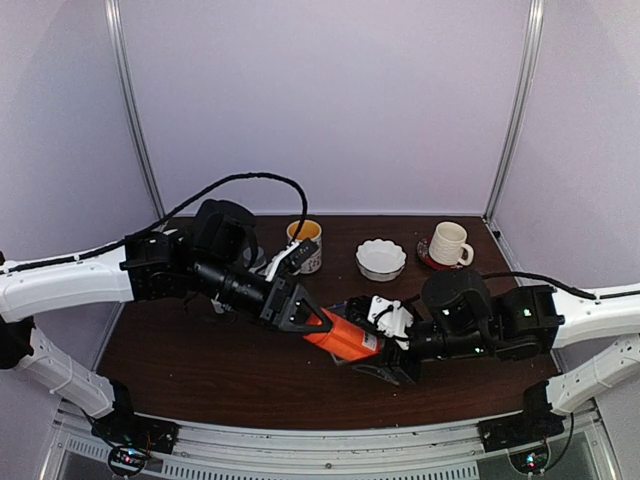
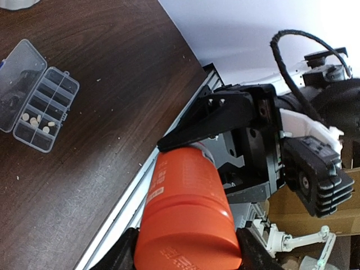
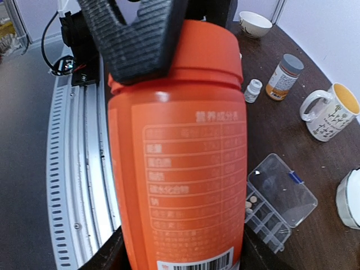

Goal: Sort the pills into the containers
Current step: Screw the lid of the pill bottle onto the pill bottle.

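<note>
Between the two arms we see an orange bottle (image 1: 345, 338) raised off the table (image 1: 200, 360). It fills a large part of the right wrist view and blocks much of what lies past it. The right gripper (image 3: 180, 254) holds the bottle by its barcode end, one finger pressed to each side of the body. The left gripper (image 2: 187, 256) is set on the cap (image 2: 185, 244), its dark fingers (image 2: 121, 256) lying against both sides. The bottle's long axis slants down from the left gripper to the right one, cap toward the left gripper. The pill box (image 2: 42, 107) lies flat on the table, well apart from the left gripper and off to its side. Its clear lid (image 2: 19, 84) is swung open and lies flat beside the compartments (image 2: 56, 93). The box's long axis runs slantwise across the left wrist view, at an angle to the bottle. A few pale pills (image 2: 38, 120) sit in compartments near the middle of the box, too small for us to count or to say which row holds them. In the top view we cannot make the box out. Beyond the right gripper stand a flowered mug (image 3: 329, 112), a small white bottle (image 3: 253, 90), an amber bottle (image 3: 284, 79) with a grey top and a white bowl (image 3: 254, 23). A cream cup (image 1: 448, 243) stands on a saucer (image 1: 425, 256). A white object (image 3: 350, 199) at the edge of the right wrist view is cut off, and we cannot name it.
</note>
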`<state>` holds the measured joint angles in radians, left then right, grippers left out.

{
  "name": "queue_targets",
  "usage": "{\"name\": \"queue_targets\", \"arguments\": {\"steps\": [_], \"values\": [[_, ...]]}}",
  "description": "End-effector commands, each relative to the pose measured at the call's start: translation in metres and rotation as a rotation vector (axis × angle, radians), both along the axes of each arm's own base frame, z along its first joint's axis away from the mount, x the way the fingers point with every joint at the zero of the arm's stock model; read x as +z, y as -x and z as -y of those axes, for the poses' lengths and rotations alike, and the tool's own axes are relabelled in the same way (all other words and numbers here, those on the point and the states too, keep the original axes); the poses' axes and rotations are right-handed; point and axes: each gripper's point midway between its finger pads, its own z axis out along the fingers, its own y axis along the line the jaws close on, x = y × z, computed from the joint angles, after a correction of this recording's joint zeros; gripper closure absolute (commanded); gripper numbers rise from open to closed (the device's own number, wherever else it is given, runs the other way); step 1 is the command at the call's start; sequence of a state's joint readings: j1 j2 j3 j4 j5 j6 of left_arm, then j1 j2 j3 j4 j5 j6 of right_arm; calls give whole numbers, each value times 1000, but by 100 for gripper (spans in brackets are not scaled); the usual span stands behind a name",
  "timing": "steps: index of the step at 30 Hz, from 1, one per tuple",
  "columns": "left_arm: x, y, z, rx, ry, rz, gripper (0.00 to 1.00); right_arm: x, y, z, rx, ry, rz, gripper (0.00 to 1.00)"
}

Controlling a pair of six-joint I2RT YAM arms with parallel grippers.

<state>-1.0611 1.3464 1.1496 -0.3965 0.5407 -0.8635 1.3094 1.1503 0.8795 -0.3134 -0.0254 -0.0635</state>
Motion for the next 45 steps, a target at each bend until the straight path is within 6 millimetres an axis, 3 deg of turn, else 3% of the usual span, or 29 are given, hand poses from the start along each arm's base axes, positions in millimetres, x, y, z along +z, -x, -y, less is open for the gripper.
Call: {"name": "queue_targets", "arguments": {"steps": [1,3,5,11,13,18,25,30,35,36,38,40,45], "values": [[27,8,4,-135,87,187,76,41,27,-18,160,-190,-175,100],[38,24,5,-265,146,326,83,51,36,-23,209,-269,-268,100],[41,35,2,-367,181,453,83,64,47,-29,268,-340,-346,100],[30,39,-6,-538,175,782,89,96,76,-35,429,-499,-501,100],[31,50,-10,-646,221,853,95,104,84,-34,473,-533,-548,100],[34,59,-16,-811,259,1022,100,106,93,-33,523,-532,-604,100],[32,71,-34,-1047,257,1303,100,121,107,-31,638,-635,-726,100],[40,60,-32,-1066,210,1482,100,122,103,-38,642,-664,-792,100],[46,46,-20,-925,153,1416,100,112,87,-43,533,-626,-698,100],[44,43,-18,-902,136,1392,100,108,82,-44,498,-605,-669,89],[37,38,-19,-872,88,1355,100,91,71,-43,412,-531,-606,51],[31,29,-21,-814,31,1317,100,81,60,-38,338,-480,-528,28],[35,22,-22,-662,0,1154,100,58,25,-14,115,-358,-280,6]]}}
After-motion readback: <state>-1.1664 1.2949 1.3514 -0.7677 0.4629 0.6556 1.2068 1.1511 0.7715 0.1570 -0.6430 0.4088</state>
